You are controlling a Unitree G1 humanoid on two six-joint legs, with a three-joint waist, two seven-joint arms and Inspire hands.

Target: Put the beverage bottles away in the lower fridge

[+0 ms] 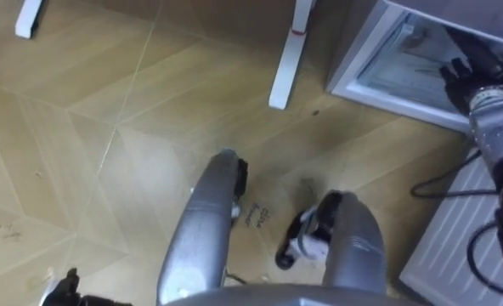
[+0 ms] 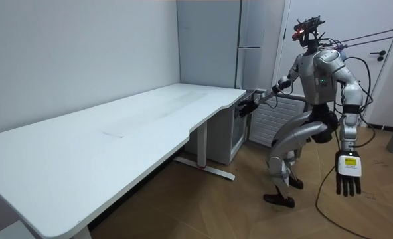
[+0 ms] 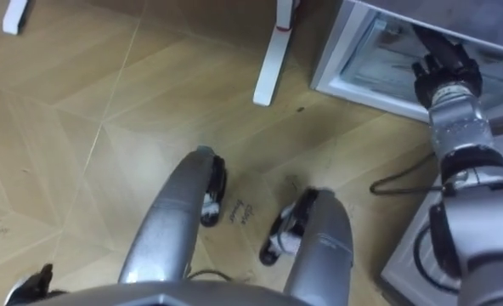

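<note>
The lower fridge [image 1: 366,81] is the open, white-framed bottom compartment of the tall grey fridge, standing on the wooden floor beside the desk's end [image 2: 231,136]. My right hand [image 1: 471,78] reaches forward to the upper part of that opening, dark against the pale inside. In the room view the right hand [image 2: 249,106] sits at the compartment's top front edge. My left hand [image 2: 348,176] hangs at my side with straight fingers and holds nothing; its dark tip shows low at the left [image 1: 60,291]. I stand with bent knees facing the fridge.
A long white desk [image 2: 117,133] runs off to the room view's left, and its white leg [image 1: 285,59] stands just left of the fridge. A white ribbed panel [image 1: 455,246] lies to my right. The tall grey fridge [image 2: 249,40] stands behind the desk.
</note>
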